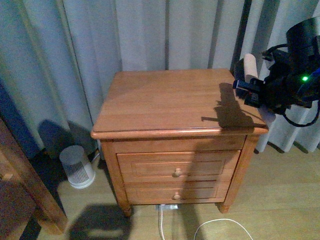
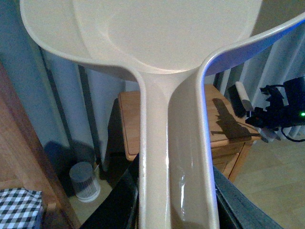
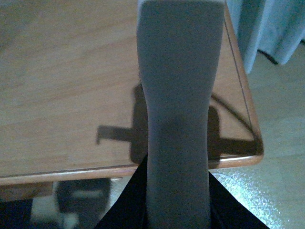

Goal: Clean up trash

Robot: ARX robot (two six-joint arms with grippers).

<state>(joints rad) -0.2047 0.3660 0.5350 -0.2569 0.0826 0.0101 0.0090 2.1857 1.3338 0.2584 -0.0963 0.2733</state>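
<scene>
Dustpan (image 2: 157, 33): mine, plastic by the look of it; smooth and glossy, with highlights running down the handle.
Brush handle (image 3: 178, 95): also mine; smooth, matt, looks like plastic, no shine.
Nightstand (image 1: 170, 100): wood with the grain plain to see; smooth top with a soft satin sheen.
Curtains (image 1: 150, 30): cloth, matt, hanging in soft folds.
Floor (image 1: 285, 200): wood-look boards, faintly glossy.
Canister (image 1: 76, 166): ribbed plastic, dull.
Checked cloth (image 2: 16, 207): woven fabric, matt.

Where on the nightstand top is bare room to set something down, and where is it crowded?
The nightstand top is bare from its back edge by the curtains to the front lip. It is crowded only at the right edge, where the right pincer holds a brush above the corner. Floor: a white appliance stands to its left, a cable in front.
</scene>
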